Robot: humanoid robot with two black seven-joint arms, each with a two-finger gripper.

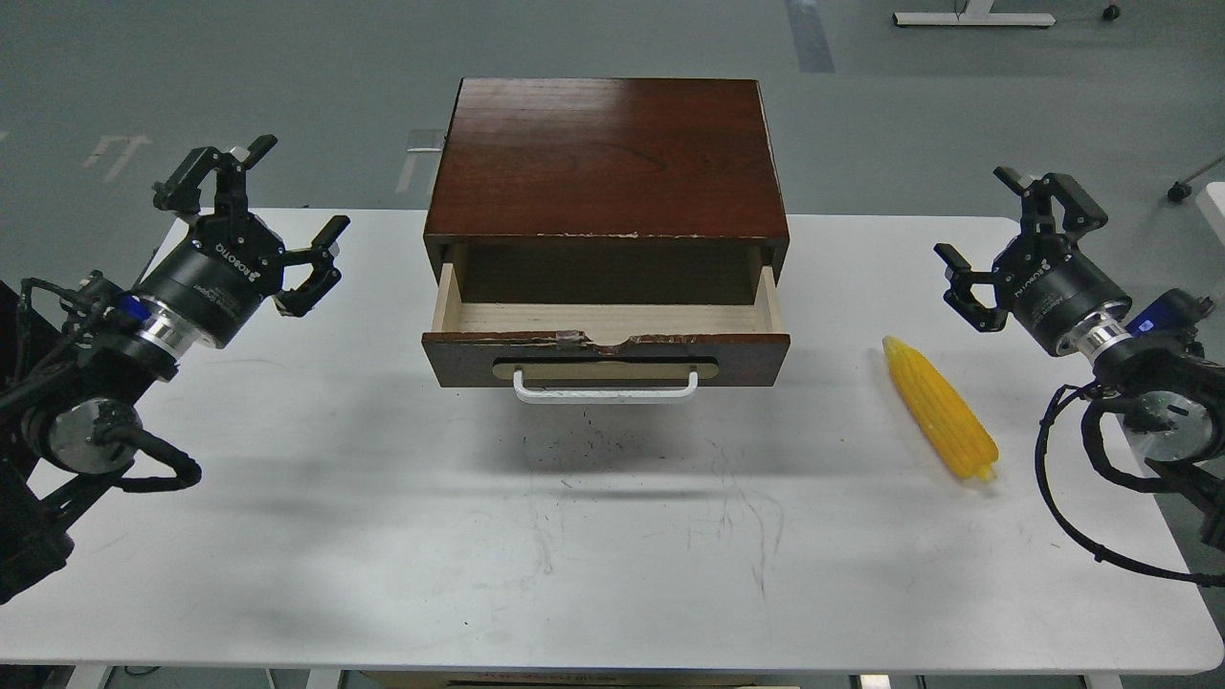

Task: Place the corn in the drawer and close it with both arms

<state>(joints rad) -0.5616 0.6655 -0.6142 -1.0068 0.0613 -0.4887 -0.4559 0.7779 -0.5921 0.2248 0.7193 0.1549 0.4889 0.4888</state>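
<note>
Corn (940,409) lies just inboard of my right gripper (1007,237), ungrasped. Both grippers, left gripper (263,215) too, spread empty. Drawer (606,330) sits open between them, ready to load.

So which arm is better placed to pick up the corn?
Probably the right. The corn lies on the table right of the drawer, near the open right gripper; the left gripper is across the drawer.

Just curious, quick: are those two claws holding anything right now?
Left gripper: open, empty.
Right gripper: open, empty; the corn lies on the table.
</note>
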